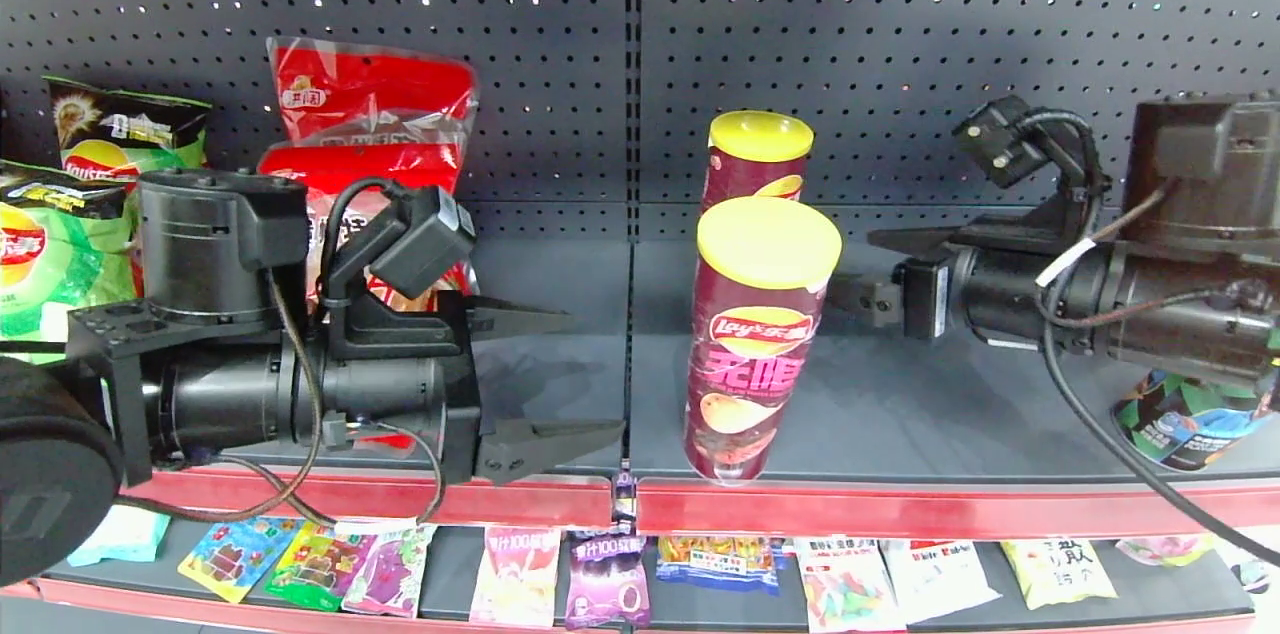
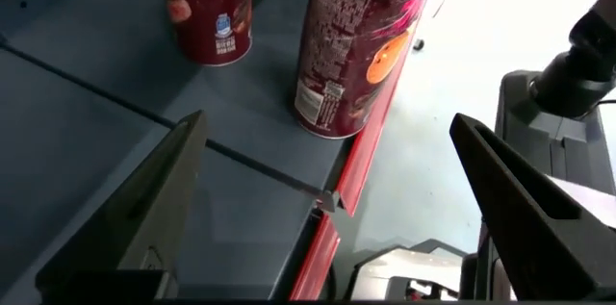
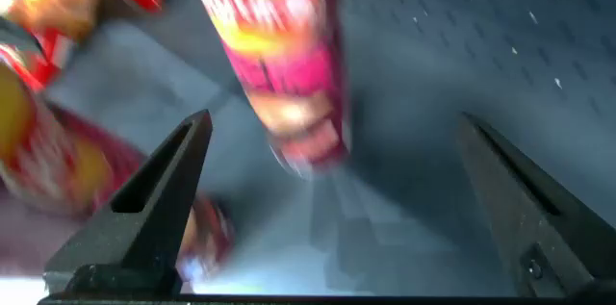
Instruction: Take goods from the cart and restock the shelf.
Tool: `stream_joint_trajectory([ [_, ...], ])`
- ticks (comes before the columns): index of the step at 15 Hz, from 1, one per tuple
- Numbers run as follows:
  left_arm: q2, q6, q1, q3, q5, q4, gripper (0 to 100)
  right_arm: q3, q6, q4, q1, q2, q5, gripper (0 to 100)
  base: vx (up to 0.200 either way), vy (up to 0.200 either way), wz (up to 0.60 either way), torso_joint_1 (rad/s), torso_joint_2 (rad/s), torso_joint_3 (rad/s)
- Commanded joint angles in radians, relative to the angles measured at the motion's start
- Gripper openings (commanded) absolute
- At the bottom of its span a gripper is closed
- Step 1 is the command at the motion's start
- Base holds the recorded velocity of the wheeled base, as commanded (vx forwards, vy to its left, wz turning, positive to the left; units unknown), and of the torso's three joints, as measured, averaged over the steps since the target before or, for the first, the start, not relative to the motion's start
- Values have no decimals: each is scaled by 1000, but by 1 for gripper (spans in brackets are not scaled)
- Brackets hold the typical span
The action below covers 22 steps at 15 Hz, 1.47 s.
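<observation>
Head view: the front can (image 1: 755, 344), maroon with a yellow lid and a chip picture, stands upright at the red front lip of the shelf (image 1: 900, 414). A matching back can (image 1: 757, 159) stands right behind it. The left gripper (image 1: 595, 374) is to its left with jaws apart, and the right gripper (image 1: 850, 264) is just beside its lid.

Left wrist view: jaws spread wide, both cans beyond the tips.

Right wrist view: blurry, jaws wide apart, a can ahead.
</observation>
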Motion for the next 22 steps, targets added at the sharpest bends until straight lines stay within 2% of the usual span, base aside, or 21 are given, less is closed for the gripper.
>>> stream_joint_trajectory([
  [1, 41, 3, -21, 3, 26, -2, 100, 125, -1, -1, -17, -123, -21, 100, 0, 0, 0, 0, 0, 0],
  [5, 107, 3, -56, -5, 127, -2, 100, 358, -6, 1, 33, -347, -10, 100, 0, 0, 0, 0, 0, 0],
  [7, 146, 3, -64, -16, 142, -2, 100, 404, -6, 3, 39, -419, -12, 100, 0, 0, 0, 0, 0, 0],
  [11, 236, 4, -74, -94, 194, -2, 100, 398, -6, 7, 37, -485, -19, 100, 0, 0, 0, 0, 0, 0],
  [22, 281, 3, -85, -125, 198, -4, 100, 392, -6, 7, 33, -491, -21, 100, 0, 0, 0, 0, 0, 0],
])
